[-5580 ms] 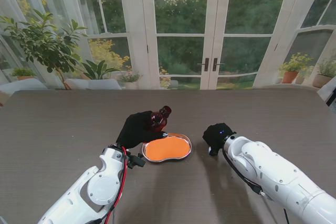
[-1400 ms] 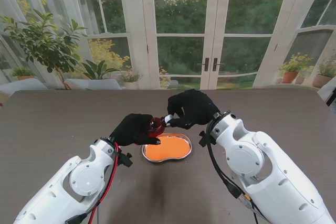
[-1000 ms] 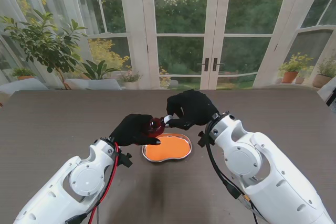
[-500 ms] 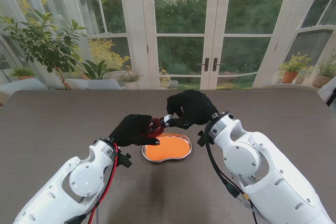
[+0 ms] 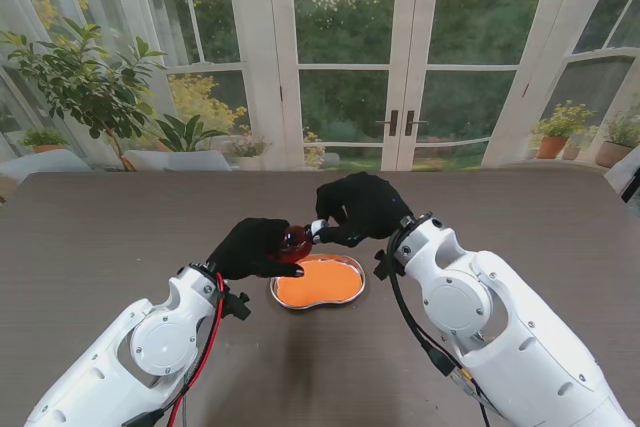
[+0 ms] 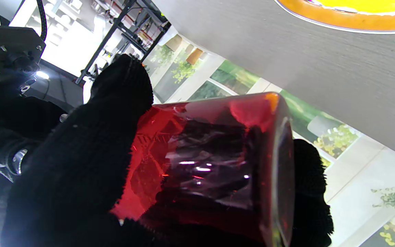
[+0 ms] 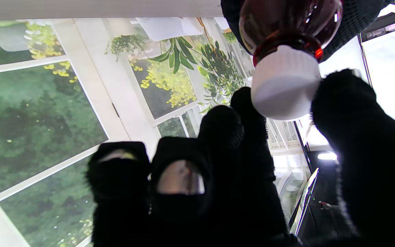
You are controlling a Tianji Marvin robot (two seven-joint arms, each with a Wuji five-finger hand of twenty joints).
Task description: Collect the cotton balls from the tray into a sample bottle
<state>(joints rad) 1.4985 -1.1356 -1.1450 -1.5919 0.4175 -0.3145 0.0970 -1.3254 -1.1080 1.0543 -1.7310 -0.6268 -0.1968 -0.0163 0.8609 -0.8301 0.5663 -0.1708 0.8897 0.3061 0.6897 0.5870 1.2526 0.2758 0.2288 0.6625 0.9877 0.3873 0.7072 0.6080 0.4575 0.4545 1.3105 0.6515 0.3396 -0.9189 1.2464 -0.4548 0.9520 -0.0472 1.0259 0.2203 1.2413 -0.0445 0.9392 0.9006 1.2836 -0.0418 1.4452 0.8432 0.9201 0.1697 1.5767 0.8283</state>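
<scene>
Nearest you, the kidney-shaped steel tray with the orange liner (image 5: 318,283) shows no cotton balls that you can make out. Just beyond, your left hand (image 5: 256,246) stays clamped on the red translucent sample bottle (image 5: 296,240). Since 5.6 seconds ago your right hand (image 5: 358,207) has come across and pinches its white screw cap (image 7: 282,84); screwing it on looks next.

Both hands wear black knit gloves: the left hand (image 5: 252,247) and the right hand (image 5: 362,205). The sample bottle (image 6: 214,164) is translucent dark red glass, brighter red where light passes through. Its cap (image 7: 283,84) is plain white. The kidney-shaped tray (image 5: 352,292) has a silver metal rim and a bright orange inside. The counter (image 5: 120,237) is dull grey-brown with a fine streaked grain. Both arms are glossy white, the left with a red cable (image 5: 215,347).
</scene>
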